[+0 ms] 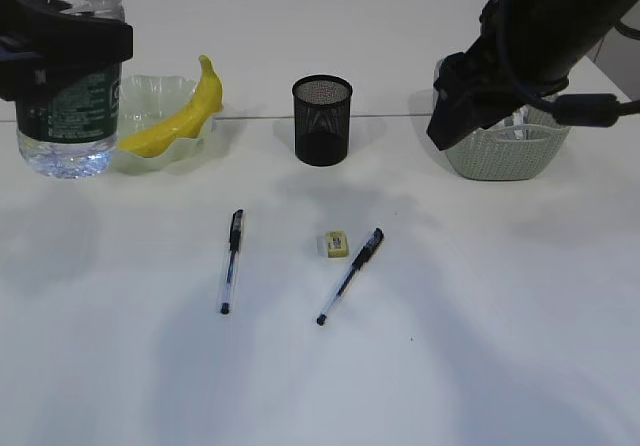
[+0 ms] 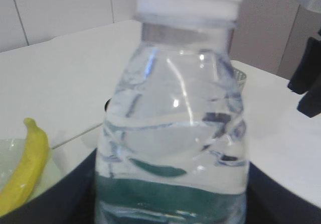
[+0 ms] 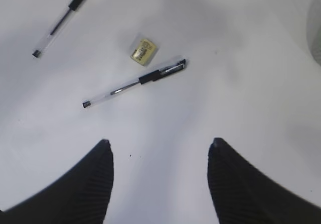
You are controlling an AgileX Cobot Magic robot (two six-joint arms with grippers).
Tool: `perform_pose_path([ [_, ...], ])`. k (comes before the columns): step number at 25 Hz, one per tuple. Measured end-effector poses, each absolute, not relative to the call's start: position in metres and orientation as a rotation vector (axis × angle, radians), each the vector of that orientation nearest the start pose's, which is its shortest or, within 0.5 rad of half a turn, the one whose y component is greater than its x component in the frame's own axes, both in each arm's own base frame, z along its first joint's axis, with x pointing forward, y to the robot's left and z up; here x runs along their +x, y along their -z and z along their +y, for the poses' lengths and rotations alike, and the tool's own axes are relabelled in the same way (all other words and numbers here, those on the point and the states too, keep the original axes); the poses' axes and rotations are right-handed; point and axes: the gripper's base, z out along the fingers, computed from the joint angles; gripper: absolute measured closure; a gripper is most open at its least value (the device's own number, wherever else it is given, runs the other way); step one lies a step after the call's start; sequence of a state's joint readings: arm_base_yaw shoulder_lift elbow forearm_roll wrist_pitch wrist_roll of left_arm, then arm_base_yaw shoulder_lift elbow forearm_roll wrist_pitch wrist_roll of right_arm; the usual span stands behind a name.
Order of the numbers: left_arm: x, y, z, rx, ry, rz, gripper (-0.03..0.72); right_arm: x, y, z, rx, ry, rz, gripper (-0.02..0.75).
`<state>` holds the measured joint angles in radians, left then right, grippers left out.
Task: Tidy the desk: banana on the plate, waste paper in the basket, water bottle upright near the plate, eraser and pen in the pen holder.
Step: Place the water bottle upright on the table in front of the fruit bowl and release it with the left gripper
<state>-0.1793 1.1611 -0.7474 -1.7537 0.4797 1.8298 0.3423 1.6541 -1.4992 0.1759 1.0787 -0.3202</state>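
Observation:
My left gripper is shut on the clear water bottle, which is held upright in the air at the far left by the plate; it fills the left wrist view. The banana lies on the pale green plate. The black mesh pen holder stands at centre. Two pens and a yellow eraser lie on the table; the right wrist view shows the eraser and both pens. My right gripper is open and empty, held high. No waste paper shows on the table.
The grey woven basket stands at the right rear, partly hidden by my right arm. The white table has a seam running behind the holder.

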Motion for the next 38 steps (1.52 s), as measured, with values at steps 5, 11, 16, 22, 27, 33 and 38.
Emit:
perform_pose_path([
  [5, 0.240, -0.316, -0.077, 0.473, 0.431, 1.765, 0.253, 0.326, -0.321, 0.129, -0.792, -0.216, 2.606, 0.308],
  [11, 0.244, -0.312, -0.068, 0.402, 0.321, 1.807, 0.253, 0.326, -0.321, 0.129, -0.785, -0.217, 2.609, 0.308],
  [16, 0.248, -0.308, -0.064, 0.392, 0.253, 1.831, 0.253, 0.326, -0.321, 0.129, -0.783, -0.216, 2.610, 0.309],
  [22, 0.253, -0.292, -0.062, 0.403, 0.214, 1.889, 0.253, 0.326, -0.321, 0.129, -0.778, -0.217, 2.611, 0.309],
  [27, 0.257, -0.275, -0.062, 0.424, 0.186, 1.945, 0.253, 0.326, -0.321, 0.129, -0.778, -0.217, 2.611, 0.309],
  [33, 0.267, -0.256, -0.063, 0.481, 0.154, 2.004, 0.253, 0.326, -0.321, 0.129, -0.778, -0.216, 2.611, 0.309],
  [38, 0.275, -0.239, -0.065, 0.526, 0.138, 2.054, 0.253, 0.326, -0.321, 0.129, -0.775, -0.217, 2.612, 0.309],
])
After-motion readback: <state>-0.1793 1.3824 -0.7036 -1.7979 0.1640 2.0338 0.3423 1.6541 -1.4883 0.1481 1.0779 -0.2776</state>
